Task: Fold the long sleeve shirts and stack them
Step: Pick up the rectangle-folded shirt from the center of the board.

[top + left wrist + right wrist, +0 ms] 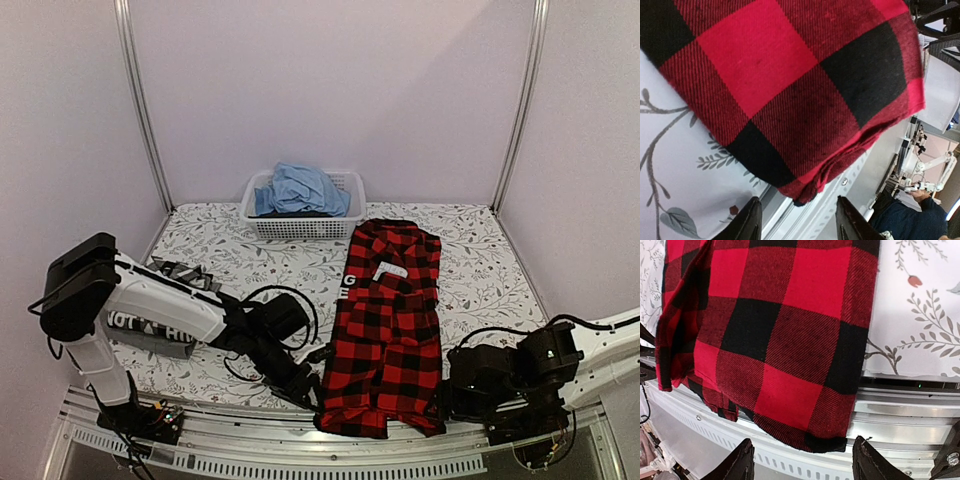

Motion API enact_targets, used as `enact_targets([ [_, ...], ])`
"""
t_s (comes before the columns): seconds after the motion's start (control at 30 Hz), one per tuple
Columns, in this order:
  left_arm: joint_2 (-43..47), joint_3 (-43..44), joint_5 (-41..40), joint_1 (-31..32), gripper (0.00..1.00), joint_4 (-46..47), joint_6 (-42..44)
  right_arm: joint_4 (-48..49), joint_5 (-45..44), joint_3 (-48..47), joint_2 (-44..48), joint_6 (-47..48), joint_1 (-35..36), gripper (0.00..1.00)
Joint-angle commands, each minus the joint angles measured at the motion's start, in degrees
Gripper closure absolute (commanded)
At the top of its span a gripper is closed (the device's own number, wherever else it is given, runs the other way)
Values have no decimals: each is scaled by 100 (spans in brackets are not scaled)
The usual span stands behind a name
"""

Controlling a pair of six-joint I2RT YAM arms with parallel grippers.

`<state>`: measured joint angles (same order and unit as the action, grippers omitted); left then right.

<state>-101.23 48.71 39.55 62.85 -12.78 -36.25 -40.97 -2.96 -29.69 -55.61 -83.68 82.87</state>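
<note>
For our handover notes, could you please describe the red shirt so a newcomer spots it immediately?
On the floral table, start at the white basket at the back. Just right of it, the red-and-black checked shirt runs as a long strip over the front edge; the shirt at left is dark grey, white-lettered.

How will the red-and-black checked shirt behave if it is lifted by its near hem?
Probably floppy: the red-and-black shirt droops over the near edge of the table. Its folded layers look loose at the hem, so they may slide apart. The coarse weave suggests it will not slip easily.
</note>
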Motion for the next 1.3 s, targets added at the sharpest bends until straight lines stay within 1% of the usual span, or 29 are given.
enact_targets([
  [0.0,285,150,-182,73,49,-116,-44,-427,-324,205,498,-376,46,34],
  [0.1,250,147,-224,76,51,-41,-99,-338,-370,433,716,-565,49,35],
  [0.23,115,221,-202,138,53,19,-147,140,-307,719,696,-685,48,43],
  [0.3,52,258,-197,182,54,20,-157,445,-236,790,558,-678,47,45],
  [0.5,-160,356,-180,259,56,-24,-139,1353,-132,786,-223,-478,45,45],
  [0.6,-216,451,-210,306,58,-101,-119,1537,-138,700,-470,-415,47,49],
  [0.63,-236,470,-202,311,60,-102,-127,1533,-151,645,-514,-379,45,51],
  [0.7,-263,532,-159,326,67,-90,-119,1468,-202,528,-608,-306,41,57],
  [0.8,-282,669,-137,327,83,-126,-54,1302,-322,356,-631,-251,38,68],
  [0.87,-306,828,-202,316,97,-246,-9,1141,-453,252,-575,-226,43,77],
  [0.9,-298,892,-215,316,100,-289,9,1044,-530,196,-509,-214,29,82],
  [0.97,-274,1062,-253,306,100,-387,51,816,-683,53,-389,-194,-6,91],
  [1.03,-221,1215,-317,250,100,-512,92,544,-840,-177,-256,-102,-100,96],
  [1.13,-155,1439,-375,78,100,-649,144,242,-1086,-504,-130,121,-350,99],
  [1.27,-225,1773,-429,-333,100,-795,275,190,-1258,-804,-119,827,-1105,100],
])
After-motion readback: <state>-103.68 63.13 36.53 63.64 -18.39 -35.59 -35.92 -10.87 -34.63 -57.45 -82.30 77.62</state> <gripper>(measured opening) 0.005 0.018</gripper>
